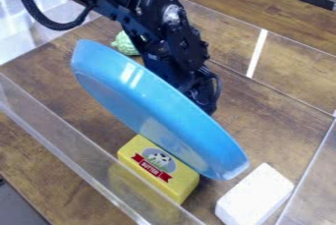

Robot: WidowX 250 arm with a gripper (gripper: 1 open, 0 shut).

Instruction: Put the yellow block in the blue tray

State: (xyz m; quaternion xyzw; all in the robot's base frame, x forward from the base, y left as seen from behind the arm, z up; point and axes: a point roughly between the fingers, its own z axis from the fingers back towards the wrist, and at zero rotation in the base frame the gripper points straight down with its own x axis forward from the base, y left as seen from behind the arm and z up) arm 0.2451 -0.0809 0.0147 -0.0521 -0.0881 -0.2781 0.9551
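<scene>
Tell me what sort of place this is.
Probably a robot test bench: a black robot arm works over a wood-patterned surface, behind a clear plastic-looking edge, with a yellow block nearby.

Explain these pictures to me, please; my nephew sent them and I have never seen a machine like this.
The dark jointed machine is a robot arm. All the pictures come from one camera looking down at a wooden surface.

The big blue tray is tipped up on a slant, with its lower end beside the small yellow block, which has a red band and a round picture on top. To the right sits a white block; a green thing peeks out behind the tray.

The pincer is partly hidden, but appears to be gripping the tray's raised side. It isn't holding the yellow block.
</scene>
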